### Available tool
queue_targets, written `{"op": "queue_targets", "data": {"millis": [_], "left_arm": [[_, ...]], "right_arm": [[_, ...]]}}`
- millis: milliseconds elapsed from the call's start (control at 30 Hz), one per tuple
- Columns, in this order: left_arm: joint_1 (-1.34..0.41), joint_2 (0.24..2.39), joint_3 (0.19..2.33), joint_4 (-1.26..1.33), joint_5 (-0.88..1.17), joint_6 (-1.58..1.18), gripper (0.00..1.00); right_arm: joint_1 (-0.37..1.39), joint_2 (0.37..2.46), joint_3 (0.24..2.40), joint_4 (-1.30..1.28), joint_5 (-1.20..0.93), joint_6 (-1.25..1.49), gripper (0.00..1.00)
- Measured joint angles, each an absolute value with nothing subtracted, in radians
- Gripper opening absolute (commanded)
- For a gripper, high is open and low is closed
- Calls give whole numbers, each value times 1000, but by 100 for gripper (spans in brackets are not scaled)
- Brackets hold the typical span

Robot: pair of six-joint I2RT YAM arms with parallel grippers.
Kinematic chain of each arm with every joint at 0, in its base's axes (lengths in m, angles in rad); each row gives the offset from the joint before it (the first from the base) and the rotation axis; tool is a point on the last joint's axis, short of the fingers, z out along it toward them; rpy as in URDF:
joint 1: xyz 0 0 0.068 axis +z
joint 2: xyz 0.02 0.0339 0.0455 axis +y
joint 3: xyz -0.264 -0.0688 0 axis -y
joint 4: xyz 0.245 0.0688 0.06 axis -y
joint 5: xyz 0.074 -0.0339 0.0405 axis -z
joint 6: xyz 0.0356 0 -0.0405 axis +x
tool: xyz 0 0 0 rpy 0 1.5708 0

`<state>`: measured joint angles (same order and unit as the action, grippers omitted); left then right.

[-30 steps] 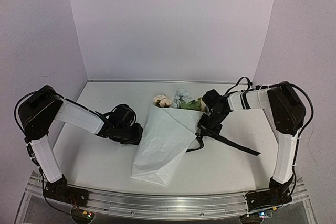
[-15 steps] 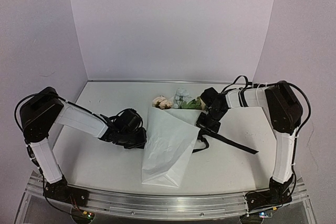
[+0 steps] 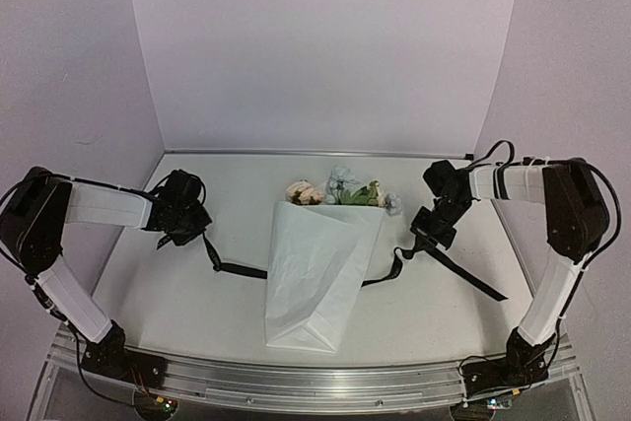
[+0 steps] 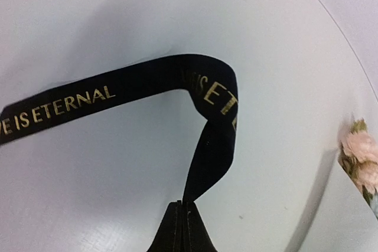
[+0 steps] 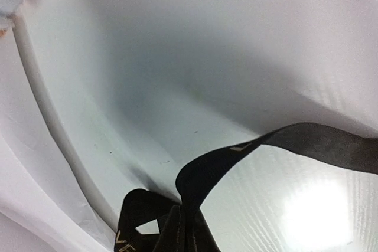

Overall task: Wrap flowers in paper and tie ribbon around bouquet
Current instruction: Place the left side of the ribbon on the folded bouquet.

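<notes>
Observe the left arm: the forearm runs out low and roughly level, with the wrist angled down toward the table (image 3: 168,303). The left gripper (image 3: 200,237) has its jaws pressed together on the ribbon (image 3: 237,269). The right arm mirrors this pose. The right gripper (image 3: 418,244) is likewise clamped tight on the ribbon, and a loose tail trails past it toward the near right.

The ribbon is a flat, matte black band with gold lettering (you can read "IS ETERNAL" in the left wrist view). It meets the left edge of the paper (image 3: 315,273) and reappears at the right edge.

The bouquet lies at table centre between the grippers. The paper is thin, white and creased, folded into a flat tapering wrap. The flowers (image 3: 338,188), peach and pale blue-grey with green leaves, protrude from its far end.
</notes>
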<state>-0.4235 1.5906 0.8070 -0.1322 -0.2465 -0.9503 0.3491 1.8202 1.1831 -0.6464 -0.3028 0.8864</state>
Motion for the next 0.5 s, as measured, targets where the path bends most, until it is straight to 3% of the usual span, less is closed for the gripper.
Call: {"op": "queue_targets", "data": {"millis": [333, 500], "left_arm": [[-87, 1591, 790, -134, -219, -913, 0], [-23, 1591, 789, -132, -201, -912, 0]], "right_arm": [[218, 1770, 1129, -697, -293, 846, 0], [186, 1753, 1110, -721, -286, 835, 0]]}}
